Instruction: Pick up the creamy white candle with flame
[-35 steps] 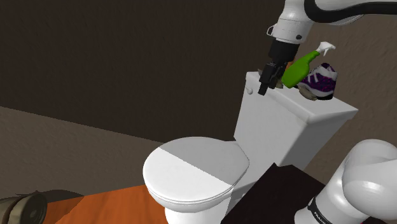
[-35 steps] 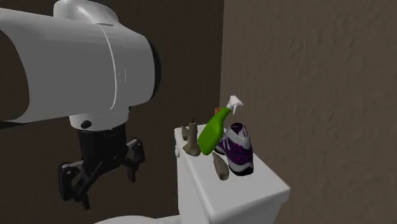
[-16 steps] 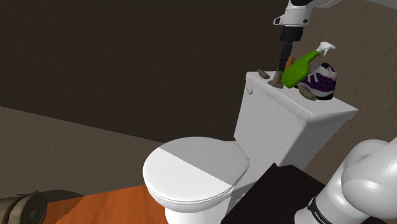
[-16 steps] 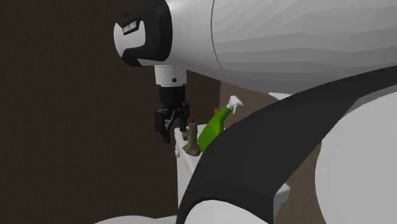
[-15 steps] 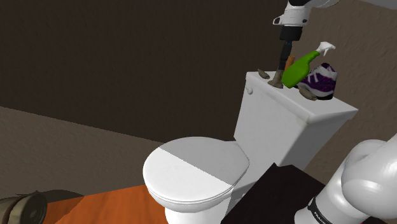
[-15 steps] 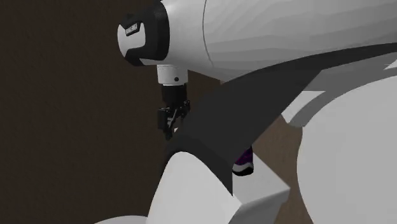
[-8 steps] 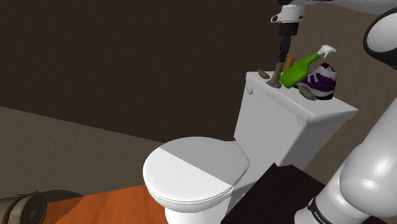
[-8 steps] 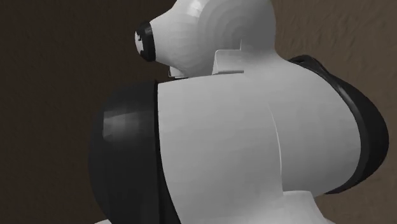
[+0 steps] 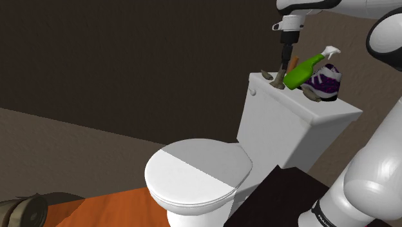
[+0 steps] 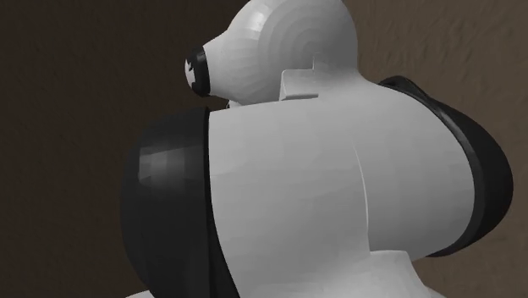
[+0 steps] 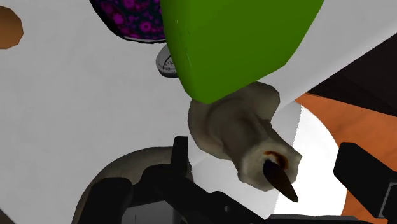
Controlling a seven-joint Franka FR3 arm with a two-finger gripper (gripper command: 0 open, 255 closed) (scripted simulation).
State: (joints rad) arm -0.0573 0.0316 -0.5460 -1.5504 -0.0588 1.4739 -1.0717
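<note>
Hovering above the toilet tank (image 9: 293,122), gripper (image 11: 264,149) spread wide, fingers (image 11: 181,158) straddling the beige candle (image 11: 232,127) (dark wick tip) without clasping it; candle stands on the tank, just beside the green spray bottle (image 11: 235,44). Lettering (image 9: 320,217) on the arm (image 9: 370,174): unreadable.

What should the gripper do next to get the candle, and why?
Probably close the gripper: it is open, with the candle between its fingers but not clasped, and the green spray bottle sits right beside it, leaving little room to shift.
</note>
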